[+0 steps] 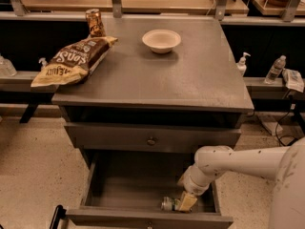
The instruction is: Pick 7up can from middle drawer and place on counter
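At lower centre, the gripper (184, 202) is hanging inside the open grey drawer (133, 190), touching the silvery can (167, 204) lying on its flat floor; whether it is clamping, I cannot tell.

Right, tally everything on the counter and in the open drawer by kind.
Cans: 2, the brown can on the counter and the 7up can in the drawer
Bowl: 1
Chip bag: 1
Total: 4
The gripper is down in the drawer, at the 7up can.
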`<move>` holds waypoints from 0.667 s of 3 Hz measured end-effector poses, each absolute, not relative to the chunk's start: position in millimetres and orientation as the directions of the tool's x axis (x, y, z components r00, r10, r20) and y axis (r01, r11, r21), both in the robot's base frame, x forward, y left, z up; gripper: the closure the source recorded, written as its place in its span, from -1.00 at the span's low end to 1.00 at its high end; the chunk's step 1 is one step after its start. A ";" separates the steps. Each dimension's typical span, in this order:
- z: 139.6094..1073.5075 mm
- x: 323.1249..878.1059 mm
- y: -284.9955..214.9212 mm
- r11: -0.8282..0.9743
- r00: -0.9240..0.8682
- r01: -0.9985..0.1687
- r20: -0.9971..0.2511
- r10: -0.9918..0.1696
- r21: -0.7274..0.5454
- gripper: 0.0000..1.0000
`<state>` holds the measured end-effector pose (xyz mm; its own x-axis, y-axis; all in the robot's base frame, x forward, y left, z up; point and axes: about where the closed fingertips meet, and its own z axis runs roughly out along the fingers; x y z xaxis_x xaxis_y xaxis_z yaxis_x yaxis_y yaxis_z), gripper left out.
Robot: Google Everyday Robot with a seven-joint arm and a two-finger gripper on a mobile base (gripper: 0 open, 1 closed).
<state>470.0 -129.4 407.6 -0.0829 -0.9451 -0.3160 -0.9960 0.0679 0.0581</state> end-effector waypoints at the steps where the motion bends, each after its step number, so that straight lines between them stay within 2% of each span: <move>1: 412.6 474.2 -129.5 0.068 -0.077 -0.997 -0.325 -0.943 0.042 -0.30; 2: 420.3 482.5 -128.7 0.069 -0.072 -0.997 -0.336 -0.939 0.020 -0.28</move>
<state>482.5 -128.7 420.3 -0.0721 -0.9392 -0.3357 -0.9974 0.0693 0.0202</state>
